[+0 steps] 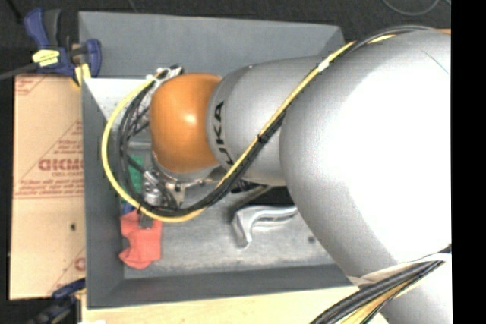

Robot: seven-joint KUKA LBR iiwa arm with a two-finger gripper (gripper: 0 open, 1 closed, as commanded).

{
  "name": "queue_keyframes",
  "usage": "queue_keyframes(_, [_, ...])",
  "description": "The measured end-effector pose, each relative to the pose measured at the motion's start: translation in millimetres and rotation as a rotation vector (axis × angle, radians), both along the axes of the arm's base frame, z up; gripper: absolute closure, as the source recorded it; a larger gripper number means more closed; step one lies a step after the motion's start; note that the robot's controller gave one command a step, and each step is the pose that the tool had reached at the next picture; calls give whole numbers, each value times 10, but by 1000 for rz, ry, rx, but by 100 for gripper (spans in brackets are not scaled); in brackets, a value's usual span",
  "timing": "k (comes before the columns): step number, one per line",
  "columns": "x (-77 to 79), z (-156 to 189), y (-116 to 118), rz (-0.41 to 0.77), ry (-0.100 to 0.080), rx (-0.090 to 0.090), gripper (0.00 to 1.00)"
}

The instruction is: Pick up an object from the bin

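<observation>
end effector (156, 192) low at bin (228, 38) left side, opening not discernible | red crumpled thing (141, 243) just beside | arm (364, 148) lettering reads "UKA"

A red, crumpled, soft-looking thing (142, 242) lies slumped in the lower-left corner of the grey bin (228, 38), close against its left wall. A small green thing (134, 177), mostly hidden, sits farther up that same wall. A pale, silvery curved piece (254, 222) lies flat on the bin's floor near its lower wall.
</observation>
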State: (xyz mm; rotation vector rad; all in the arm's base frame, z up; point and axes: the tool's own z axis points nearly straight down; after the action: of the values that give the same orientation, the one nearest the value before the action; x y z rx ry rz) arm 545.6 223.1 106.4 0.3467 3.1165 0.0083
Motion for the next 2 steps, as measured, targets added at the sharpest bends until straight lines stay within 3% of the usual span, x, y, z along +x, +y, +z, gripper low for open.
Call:
queue_keyframes(1, [6, 864, -190, 55, 0, -1, 100])
queue_keyframes(2, [5, 864, -188, 55, 0, -1, 100])
